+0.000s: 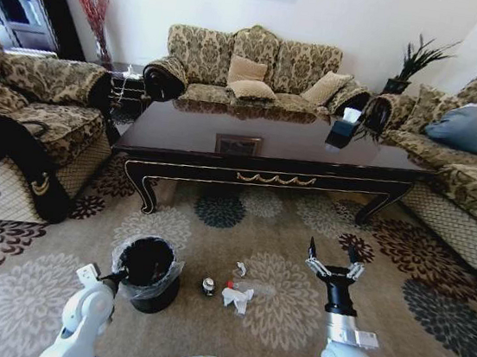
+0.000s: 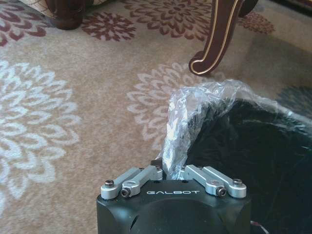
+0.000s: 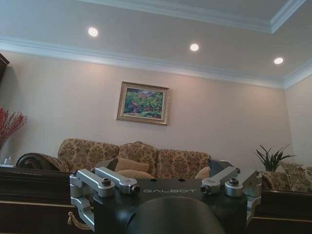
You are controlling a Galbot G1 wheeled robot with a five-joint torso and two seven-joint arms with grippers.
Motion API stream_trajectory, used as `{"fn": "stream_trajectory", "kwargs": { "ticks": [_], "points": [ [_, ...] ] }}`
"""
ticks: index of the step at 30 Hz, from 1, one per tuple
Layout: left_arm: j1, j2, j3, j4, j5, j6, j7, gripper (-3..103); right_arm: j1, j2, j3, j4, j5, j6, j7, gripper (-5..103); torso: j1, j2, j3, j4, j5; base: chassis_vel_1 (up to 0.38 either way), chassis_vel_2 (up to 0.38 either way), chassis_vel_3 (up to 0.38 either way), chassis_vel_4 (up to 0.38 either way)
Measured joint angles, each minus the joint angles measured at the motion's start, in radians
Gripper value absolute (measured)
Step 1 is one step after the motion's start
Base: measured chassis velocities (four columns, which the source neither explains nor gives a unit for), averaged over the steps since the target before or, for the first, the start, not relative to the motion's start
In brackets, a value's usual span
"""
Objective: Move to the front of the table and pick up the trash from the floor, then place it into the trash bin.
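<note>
The robot is facing the long front side of the table (image 1: 276,153), which is standing across the patterned carpet (image 1: 427,341) with sofas behind it and to either side. The trash (image 1: 237,297) is lying on the carpet between the robot and the table: a crumpled white tissue, a clear bottle with a red cap (image 1: 247,287) just behind it, a small white scrap (image 1: 241,269) a little farther toward the table, and a small round can (image 1: 208,286) to the tissue's left. The trash bin (image 1: 148,272) is standing just left of the can, its clear liner folded over the rim. The right gripper (image 1: 333,264) is hovering above the carpet with its fingers spread wide and nothing between them; it is pointing toward the table, and the trash is lying to its left and slightly nearer the robot, clearly apart from it. The left gripper (image 2: 165,168) is sitting low beside the bin, right against the liner's crinkled edge at the rim; its wrist view is showing the linkage folded inward, and its fingers are nearly closed, gripping the rim and the plastic.
</note>
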Motion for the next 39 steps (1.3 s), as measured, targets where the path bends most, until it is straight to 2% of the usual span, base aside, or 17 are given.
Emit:
{"fn": "stream_trajectory", "kwargs": {
  "ticks": [2, 6, 8, 11, 14, 18, 20, 21, 22, 26, 27, 29, 31, 32, 34, 36, 39],
  "points": [
    [0.007, 0.003, -0.013, -0.010, 0.000, 0.001, 0.000, 7, 0.010, -0.002, -0.011, -0.015, 0.002, 0.000, 0.008, 100, 0.000, 0.000, 0.000, 0.0003, -0.0001, 0.000, 0.000, 0.000, 0.000],
    [0.018, 0.008, -0.030, -0.037, -0.002, 0.000, 0.003, 4, 0.021, -0.012, -0.024, -0.032, 0.005, -0.011, 0.003, 100, 0.000, 0.000, 0.000, -0.0001, -0.0004, 0.000, 0.000, 0.000, 0.000],
    [0.034, 0.013, -0.050, -0.076, -0.003, 0.000, 0.002, 3, 0.048, -0.030, -0.046, -0.054, 0.015, -0.044, 0.001, 100, 0.000, 0.000, 0.000, -0.0001, 0.0002, 0.000, 0.000, 0.000, 0.000],
    [0.055, 0.020, -0.075, -0.132, -0.005, 0.000, -0.001, 3, 0.082, -0.080, -0.088, -0.088, 0.046, -0.098, 0.015, 100, 0.000, 0.000, 0.000, 0.0004, 0.0001, 0.000, 0.000, 0.000, 0.000],
    [0.083, 0.033, -0.109, -0.223, -0.011, -0.002, -0.005, 3, 0.133, -0.174, -0.149, -0.149, 0.079, -0.141, 0.021, 100, 0.000, 0.000, 0.000, 0.0002, 0.0002, 0.000, 0.000, 0.000, 0.000],
    [0.106, 0.037, -0.140, -0.298, -0.021, -0.001, -0.006, 3, 0.187, -0.252, -0.205, -0.218, 0.094, -0.145, -0.010, 100, 0.000, 0.000, 0.000, 0.0003, 0.0005, 0.000, 0.000, 0.000, 0.000],
    [0.133, 0.030, -0.167, -0.360, -0.037, 0.004, -0.010, 3, 0.230, -0.308, -0.245, -0.294, 0.118, -0.116, -0.097, 100, 0.000, 0.000, 0.000, 0.0002, 0.0003, 0.000, 0.000, 0.000, 0.000],
    [0.133, 0.030, -0.167, -0.360, -0.037, 0.004, -0.010, 3, 0.230, -0.308, -0.245, -0.294, 0.118, -0.116, -0.097, 100, 0.000, 0.000, 0.000, 0.0002, 0.0003, 0.000, 0.000, 0.000, 0.000],
    [0.141, 0.025, -0.173, -0.381, -0.043, 0.006, -0.013, 3, 0.244, -0.324, -0.255, -0.325, 0.123, -0.100, -0.136, 100, 0.000, 0.000, 0.000, 0.0003, 0.0003, 0.000, 0.000, 0.000, 0.000],
    [0.169, 0.010, -0.186, -0.460, -0.062, 0.011, -0.020, 3, 0.318, -0.389, -0.306, -0.498, 0.126, -0.018, -0.355, 100, 0.000, 0.000, 0.000, -0.0001, 0.0005, 0.000, 0.000, 0.000, 0.000],
    [0.169, 0.010, -0.186, -0.460, -0.062, 0.011, -0.020, 3, 0.318, -0.389, -0.306, -0.498, 0.126, -0.018, -0.355, 100, 0.000, 0.000, 0.000, -0.0001, 0.0005, 0.000, 0.000, 0.000, 0.000],
    [0.166, 0.018, -0.183, -0.475, -0.072, 0.015, -0.021, 3, 0.349, -0.403, -0.322, -0.573, 0.129, 0.016, -0.445, 100, 0.000, 0.000, 0.000, 0.0006, 0.0004, 0.000, 0.000, 0.000, 0.000],
    [0.147, 0.046, -0.172, -0.476, -0.086, 0.022, -0.021, 3, 0.361, -0.408, -0.325, -0.647, 0.131, 0.048, -0.548, 100, 0.000, 0.000, 0.000, 0.0000, 0.0003, 0.000, 0.000, 0.000, 0.000],
    [0.147, 0.046, -0.172, -0.476, -0.086, 0.022, -0.021, 3, 0.361, -0.408, -0.325, -0.647, 0.131, 0.048, -0.548, 100, 0.000, 0.000, 0.000, 0.0000, 0.0003, 0.000, 0.000, 0.000, 0.000],
    [0.137, 0.075, -0.166, -0.474, -0.101, 0.023, -0.021, 3, 0.374, -0.407, -0.328, -0.721, 0.121, 0.068, -0.646, 100, 0.000, 0.000, 0.000, -0.0010, 0.0000, 0.000, 0.000, 0.000, 0.000],
    [0.137, 0.095, -0.172, -0.475, -0.110, 0.023, -0.024, 3, 0.411, -0.399, -0.343, -0.806, 0.084, 0.083, -0.728, 100, 0.000, 0.000, 0.000, -0.0006, 0.0001, 0.000, 0.000, 0.000, 0.000],
    [0.141, 0.109, -0.182, -0.486, -0.118, 0.024, -0.026, 3, 0.460, -0.387, -0.364, -0.889, 0.043, 0.099, -0.783, 100, 0.000, 0.000, 0.000, 0.0004, 0.0001, 0.000, 0.000, 0.000, 0.000]
  ]
}}
